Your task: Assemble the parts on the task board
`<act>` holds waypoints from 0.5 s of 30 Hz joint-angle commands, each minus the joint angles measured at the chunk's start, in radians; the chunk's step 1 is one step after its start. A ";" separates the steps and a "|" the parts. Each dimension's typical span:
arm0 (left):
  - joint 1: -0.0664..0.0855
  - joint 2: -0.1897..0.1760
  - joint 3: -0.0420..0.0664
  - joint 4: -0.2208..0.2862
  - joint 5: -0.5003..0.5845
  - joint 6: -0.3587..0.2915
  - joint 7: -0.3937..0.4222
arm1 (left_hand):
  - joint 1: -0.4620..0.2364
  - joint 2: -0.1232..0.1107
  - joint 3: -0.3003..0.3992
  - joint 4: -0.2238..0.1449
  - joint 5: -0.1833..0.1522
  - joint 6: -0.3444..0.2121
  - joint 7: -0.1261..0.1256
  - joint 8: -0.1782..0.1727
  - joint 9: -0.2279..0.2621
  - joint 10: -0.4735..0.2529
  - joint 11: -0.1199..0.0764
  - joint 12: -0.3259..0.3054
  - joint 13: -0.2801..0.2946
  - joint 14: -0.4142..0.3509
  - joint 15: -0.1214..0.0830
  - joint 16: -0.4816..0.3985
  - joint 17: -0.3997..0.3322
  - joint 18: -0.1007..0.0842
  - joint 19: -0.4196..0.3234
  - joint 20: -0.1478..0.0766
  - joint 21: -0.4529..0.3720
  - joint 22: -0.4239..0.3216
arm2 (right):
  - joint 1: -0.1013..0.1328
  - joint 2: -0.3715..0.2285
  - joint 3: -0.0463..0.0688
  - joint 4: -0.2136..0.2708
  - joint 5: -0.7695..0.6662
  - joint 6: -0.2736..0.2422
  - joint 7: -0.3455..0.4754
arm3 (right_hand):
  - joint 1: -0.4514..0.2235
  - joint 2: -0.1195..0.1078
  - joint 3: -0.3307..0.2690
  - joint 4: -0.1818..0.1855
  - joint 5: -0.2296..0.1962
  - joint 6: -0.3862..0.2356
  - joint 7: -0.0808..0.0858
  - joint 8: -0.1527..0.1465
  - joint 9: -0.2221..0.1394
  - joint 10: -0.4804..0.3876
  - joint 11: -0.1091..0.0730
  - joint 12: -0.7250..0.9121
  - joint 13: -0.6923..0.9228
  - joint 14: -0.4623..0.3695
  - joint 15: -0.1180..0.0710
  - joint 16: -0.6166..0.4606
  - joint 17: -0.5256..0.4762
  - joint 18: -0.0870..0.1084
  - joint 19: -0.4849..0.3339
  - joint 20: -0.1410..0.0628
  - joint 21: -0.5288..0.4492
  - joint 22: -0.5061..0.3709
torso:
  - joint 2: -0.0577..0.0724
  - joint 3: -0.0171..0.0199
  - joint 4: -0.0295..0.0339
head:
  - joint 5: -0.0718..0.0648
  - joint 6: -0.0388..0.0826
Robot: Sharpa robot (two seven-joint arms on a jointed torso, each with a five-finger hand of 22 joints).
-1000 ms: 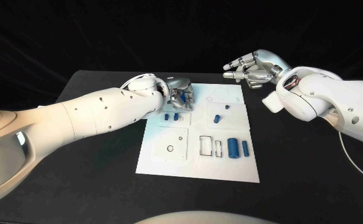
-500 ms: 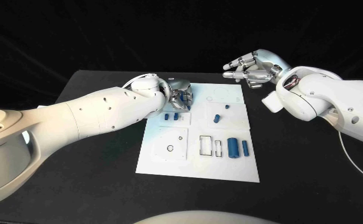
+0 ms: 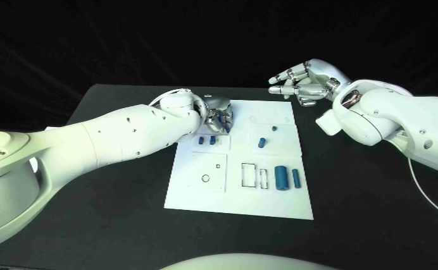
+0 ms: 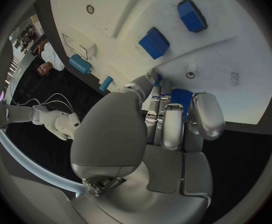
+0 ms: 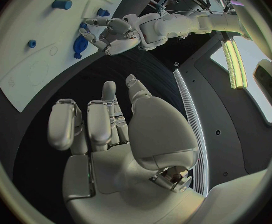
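Almost nothing has moved since the earlier frames. The left hand (image 3: 217,118) stays at the far-left corner of the flat white task board (image 3: 239,202), fingers pinching a small blue part (image 4: 181,97). The right hand (image 3: 306,84) hovers beyond the board, fingers loosely curled, empty. Placement seems unfinished.

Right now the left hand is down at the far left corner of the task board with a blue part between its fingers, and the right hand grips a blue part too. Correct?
Not quite. The right hand holds nothing: the right wrist view shows its fingers bare over the black table, off the task board. The left hand does have a blue part between its fingers.
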 commanded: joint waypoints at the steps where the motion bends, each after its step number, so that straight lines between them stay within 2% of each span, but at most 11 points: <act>1: -0.001 0.003 0.000 -0.003 -0.004 0.023 0.003 | 0.001 0.008 0.007 0.001 0.003 0.006 -0.002 -0.006 -0.001 0.007 -0.001 -0.006 -0.002 0.031 -0.003 0.004 0.001 -0.011 0.008 0.002 0.006 0.001 | -0.001 0.001 0.000 0.002 -0.006 0.015 0.005 | 0.000 0.009 -0.007 -0.001 0.004 -0.008 0.000 0.005 0.000 -0.007 0.002 0.006 -0.001 0.019 0.007 -0.005 0.000 0.018 -0.004 0.001 -0.004 0.000 | 0.000 0.0002 0.0002 | 0.001 0.001; 15: -0.002 0.017 0.000 -0.019 0.007 0.031 0.001 | -0.004 0.009 0.019 -0.002 0.003 0.003 0.002 -0.017 -0.008 0.018 -0.001 -0.015 -0.004 0.036 -0.004 0.011 0.004 -0.016 0.014 0.001 0.033 0.028 | -0.001 0.001 0.000 0.003 -0.006 0.018 0.003 | 0.002 0.011 -0.008 0.000 0.005 -0.008 0.000 0.005 0.000 -0.007 0.001 0.006 -0.001 0.019 0.007 -0.006 -0.001 0.018 -0.004 0.001 -0.004 -0.001 | 0.001 -0.0005 -0.0006 | 0.000 0.002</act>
